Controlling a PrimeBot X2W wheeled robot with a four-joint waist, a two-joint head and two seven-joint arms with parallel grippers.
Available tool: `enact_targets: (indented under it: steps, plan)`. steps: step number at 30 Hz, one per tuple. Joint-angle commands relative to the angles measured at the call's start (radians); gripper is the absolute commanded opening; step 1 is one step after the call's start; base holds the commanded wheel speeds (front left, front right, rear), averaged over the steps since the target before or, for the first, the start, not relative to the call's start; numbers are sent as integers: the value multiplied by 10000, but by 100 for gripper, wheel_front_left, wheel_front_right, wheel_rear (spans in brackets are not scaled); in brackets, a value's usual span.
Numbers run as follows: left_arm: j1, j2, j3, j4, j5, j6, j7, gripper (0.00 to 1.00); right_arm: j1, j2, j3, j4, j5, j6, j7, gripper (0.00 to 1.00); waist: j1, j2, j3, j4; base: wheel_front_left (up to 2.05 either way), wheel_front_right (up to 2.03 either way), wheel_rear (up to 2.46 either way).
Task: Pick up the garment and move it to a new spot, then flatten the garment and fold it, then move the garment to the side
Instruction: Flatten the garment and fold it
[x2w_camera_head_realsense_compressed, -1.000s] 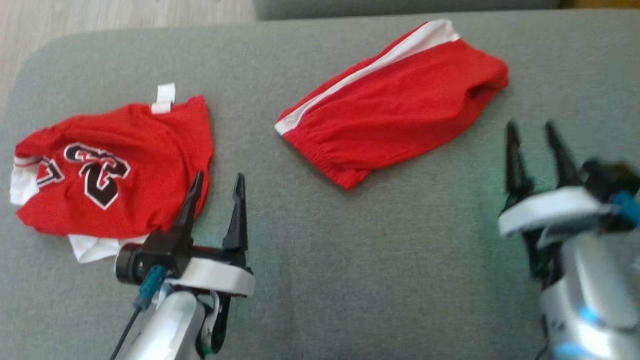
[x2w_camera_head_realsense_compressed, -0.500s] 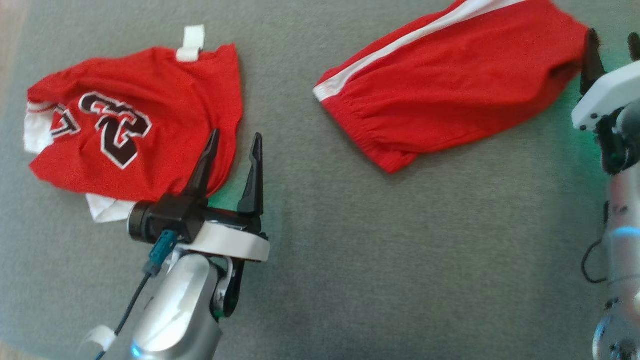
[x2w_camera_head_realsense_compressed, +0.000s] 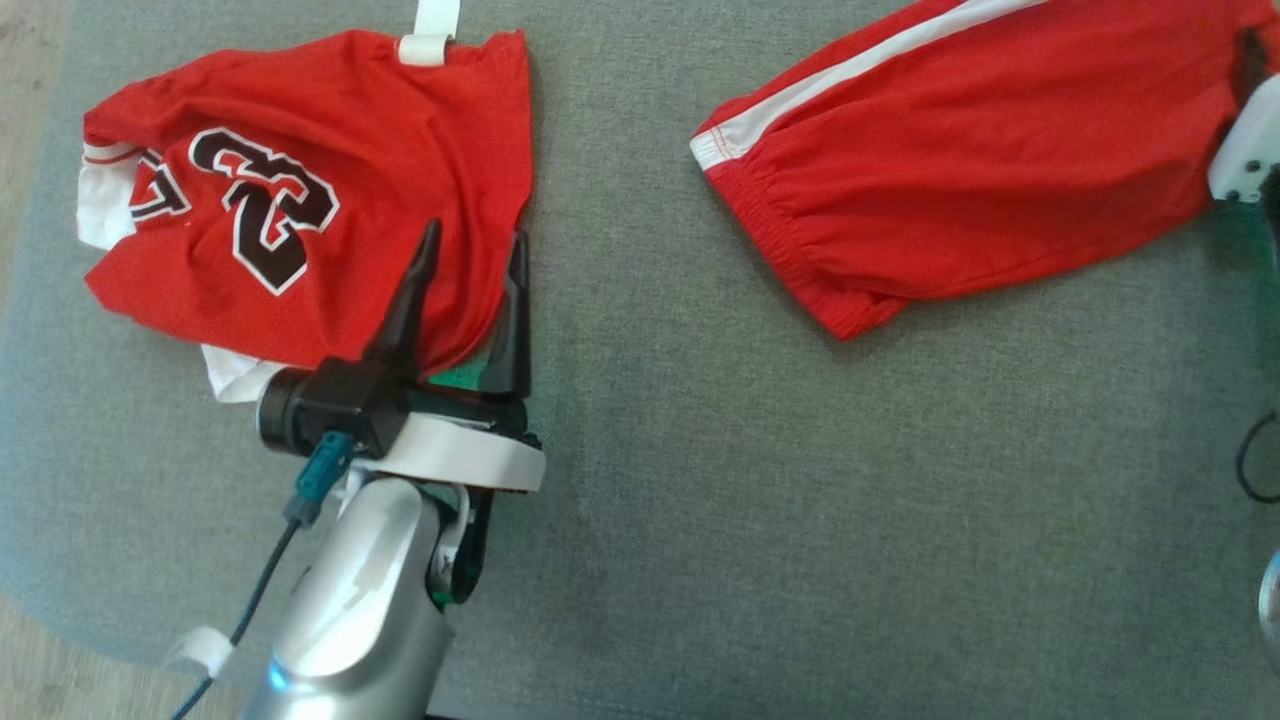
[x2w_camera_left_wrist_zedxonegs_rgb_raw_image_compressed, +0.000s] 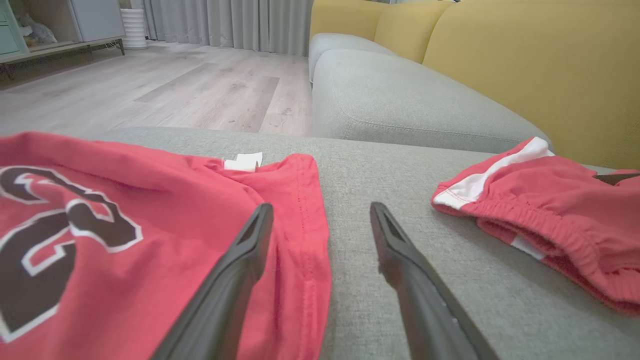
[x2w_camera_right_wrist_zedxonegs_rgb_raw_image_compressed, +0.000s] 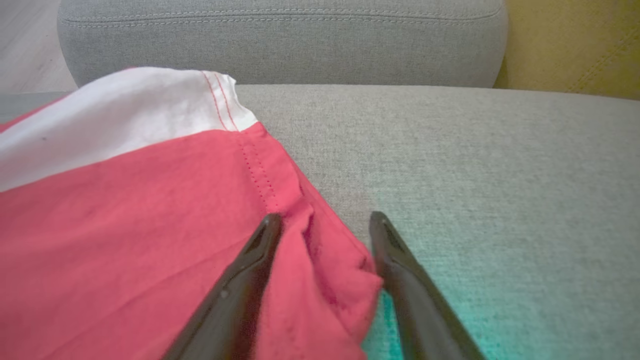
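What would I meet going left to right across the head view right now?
Red numbered jersey → left gripper, at the jersey's right edge → red shorts with a white side stripe → right arm's white wrist housing.

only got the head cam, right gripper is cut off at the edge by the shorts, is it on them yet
Observer: In the right wrist view, the right gripper straddles the hem corner of the red shorts, with a bunched fold lying between its fingers.
Operator: closed on it?
Observer: No, the jaws stand open and the fold is not pinched yet.
Operator: whats past that corner
Observer: The grey seat cushion runs on, then a second grey cushion stands behind it, with a yellow backrest to its right in that view.
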Motion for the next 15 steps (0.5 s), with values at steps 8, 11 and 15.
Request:
enact_targets:
  steps: [8,11,15]
  plan:
    - [-137,71,703,-106,260,-118,-80,100,4,258,723,696,636,-19,-845,0,-1,0,-370,-581,0,0,0]
    - [-59,60,779,-52,340,-163,-80,100,221,158,915,786,1151,-19,-1288,0,-1,0,-654,-873,0,0,0]
    - [168,45,861,50,457,-205,-80,100,992,-276,1099,746,2010,-19,-1760,0,-1,0,-1180,-1344,0,0,0]
